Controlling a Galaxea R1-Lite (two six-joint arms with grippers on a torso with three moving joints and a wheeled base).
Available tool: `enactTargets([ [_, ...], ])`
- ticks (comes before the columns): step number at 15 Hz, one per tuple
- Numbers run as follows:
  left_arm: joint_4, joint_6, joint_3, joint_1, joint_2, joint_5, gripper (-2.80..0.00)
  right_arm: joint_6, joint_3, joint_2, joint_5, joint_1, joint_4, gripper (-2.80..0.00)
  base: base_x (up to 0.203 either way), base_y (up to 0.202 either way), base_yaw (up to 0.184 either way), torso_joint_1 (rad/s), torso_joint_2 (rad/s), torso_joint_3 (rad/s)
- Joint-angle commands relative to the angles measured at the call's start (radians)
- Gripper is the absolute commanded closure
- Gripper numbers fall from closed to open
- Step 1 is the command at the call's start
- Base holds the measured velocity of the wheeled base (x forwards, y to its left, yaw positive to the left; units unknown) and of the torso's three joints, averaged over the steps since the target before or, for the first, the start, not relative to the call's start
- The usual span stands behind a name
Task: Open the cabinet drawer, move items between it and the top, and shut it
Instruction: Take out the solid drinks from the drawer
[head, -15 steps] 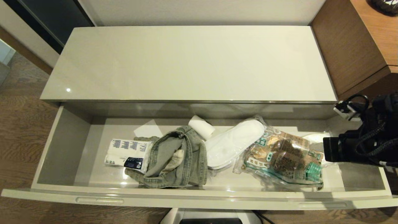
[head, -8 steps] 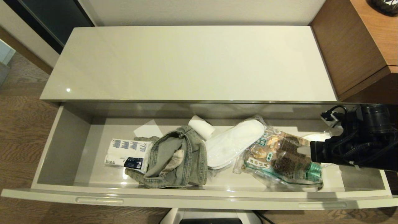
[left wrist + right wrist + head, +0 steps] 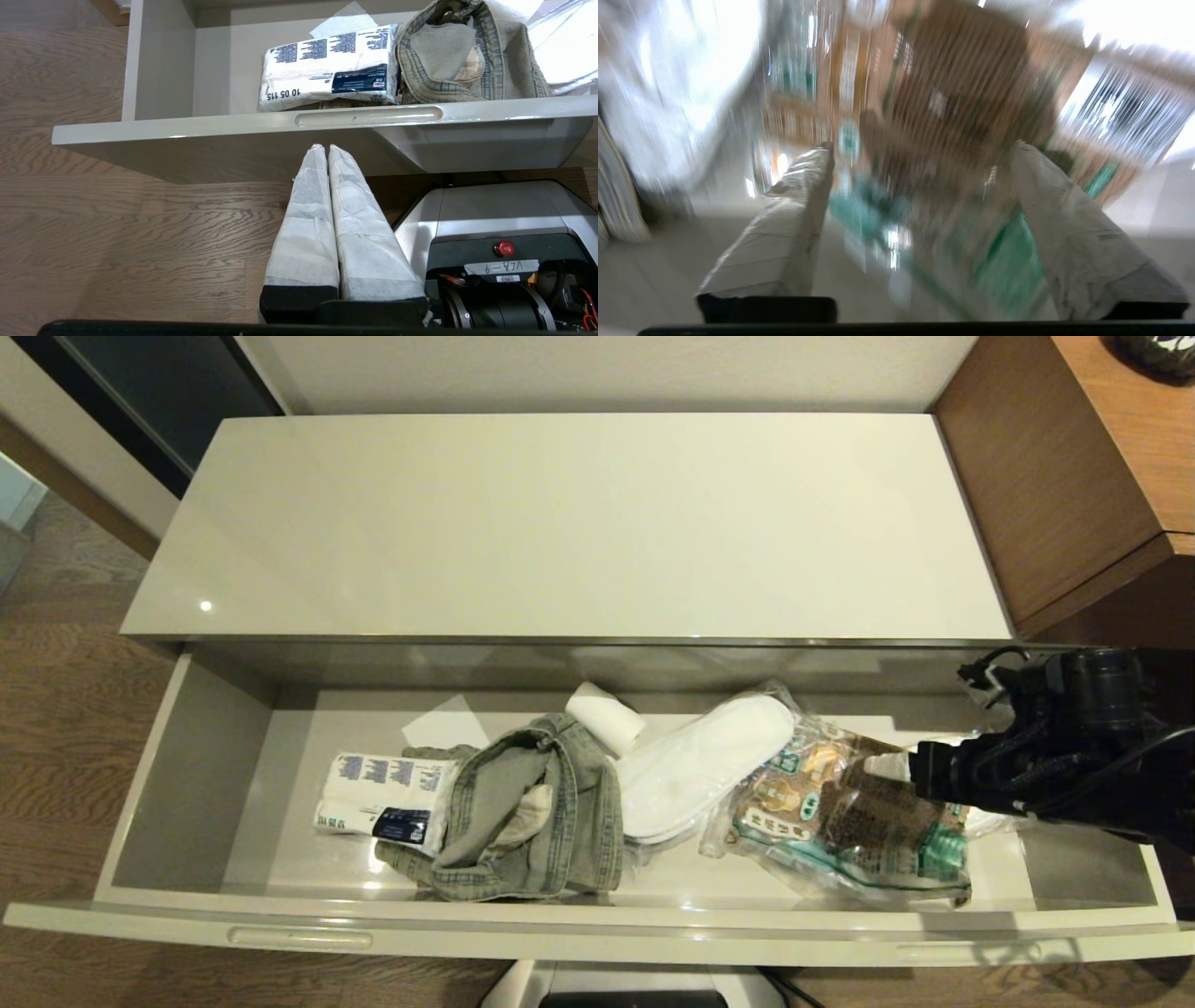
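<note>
The drawer (image 3: 191, 775) stands pulled out under the bare glossy cream cabinet top (image 3: 560, 523). A white pack with blue print and a dark label (image 3: 378, 801) (image 3: 327, 65) lies at the drawer's left. The clear crinkly bag of brown contents (image 3: 822, 812) (image 3: 952, 107) lies at its right. My right gripper (image 3: 896, 773) (image 3: 920, 147) hovers open over that bag's right part, its fingers wide apart with the bag between and below them, nothing gripped. My left gripper (image 3: 325, 148) is shut and empty, parked low in front of the drawer front (image 3: 187, 135).
A faded denim garment (image 3: 532, 812) lies mid-drawer against the white pack. White slippers in clear wrap (image 3: 691, 765) and a white roll (image 3: 605, 717) sit behind it, the slippers touching the bag. A brown wooden desk (image 3: 1055, 467) flanks the cabinet's right. The robot base (image 3: 490, 214) is below the drawer.
My right arm has swung left from the drawer's right end and come down over the crinkly bag. The items in the drawer have not shifted.
</note>
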State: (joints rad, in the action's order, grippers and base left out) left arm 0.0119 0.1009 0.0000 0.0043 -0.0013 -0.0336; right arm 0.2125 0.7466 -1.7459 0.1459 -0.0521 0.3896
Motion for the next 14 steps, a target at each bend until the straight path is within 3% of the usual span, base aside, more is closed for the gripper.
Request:
enactTargets([
  [1, 0.0, 0.0, 0.0, 0.0, 0.001, 0.0, 0.0, 0.014, 0.0, -0.024, 0.017, 0.02, 0.029, -2.8, 0.0, 0.0, 0.0, 0.0, 0.0, 0.0],
  [14, 0.0, 0.0, 0.0, 0.0, 0.001, 0.0, 0.0, 0.016, 0.016, -0.127, 0.015, 0.118, 0.121, -2.8, 0.0, 0.0, 0.0, 0.0, 0.0, 0.0],
])
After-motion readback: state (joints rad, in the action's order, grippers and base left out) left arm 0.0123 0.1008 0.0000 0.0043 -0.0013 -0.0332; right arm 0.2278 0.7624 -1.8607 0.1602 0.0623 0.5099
